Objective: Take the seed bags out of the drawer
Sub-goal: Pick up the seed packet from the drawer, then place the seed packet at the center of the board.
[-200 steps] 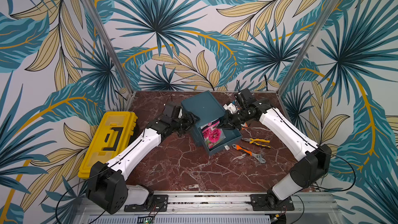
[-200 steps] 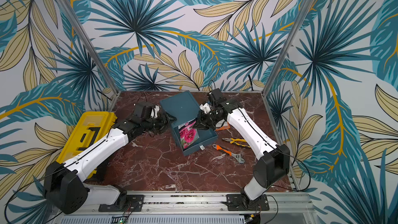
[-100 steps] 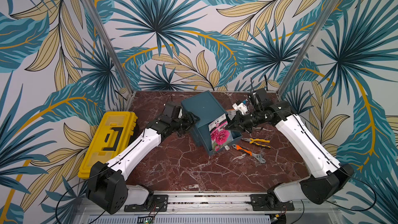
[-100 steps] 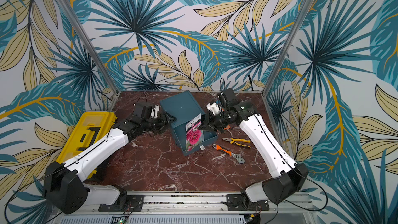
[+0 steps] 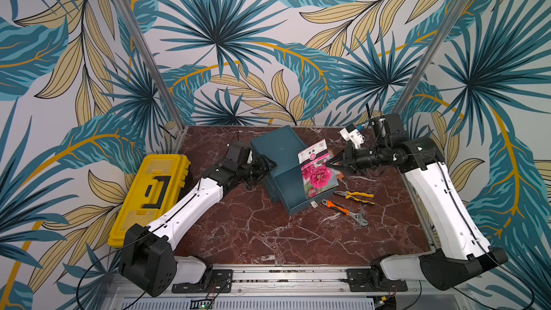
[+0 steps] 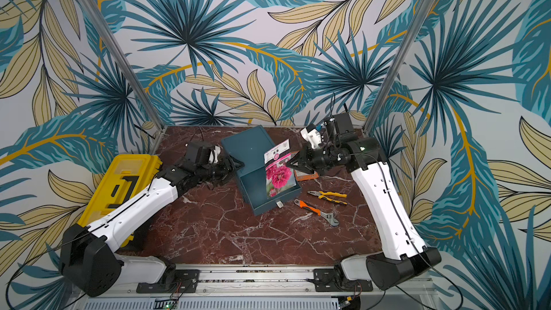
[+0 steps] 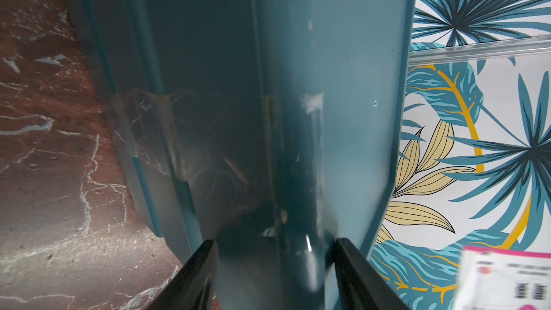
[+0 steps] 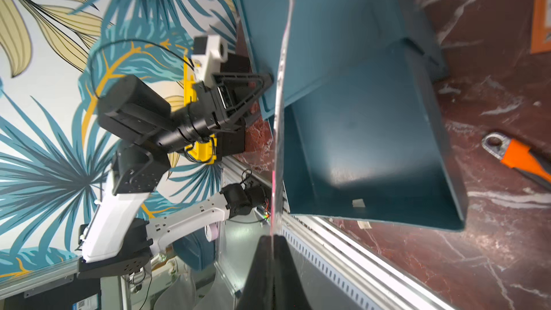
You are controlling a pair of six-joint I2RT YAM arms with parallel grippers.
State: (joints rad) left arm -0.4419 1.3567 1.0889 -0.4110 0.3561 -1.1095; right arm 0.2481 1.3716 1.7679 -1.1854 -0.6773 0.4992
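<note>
In both top views two seed bags are showing. The pink seed bag [image 5: 316, 174] is hanging upright, its right edge pinched between the closed jaws of the right gripper [image 5: 328, 164], over the right side of the open drawer [image 5: 286, 181]. The orange seed bag [image 6: 307, 175] is lying on the table [image 5: 268, 234] right of the one cabinet [image 5: 277, 144], mostly hidden under that gripper. One pliers [image 5: 354, 195] and one wrench [image 5: 346, 212] are lying nearer. The left gripper [image 5: 268, 164] is clamping the cabinet's left corner, jaws partly apart. A second ago the pink seed bag was lying inside the drawer.
</note>
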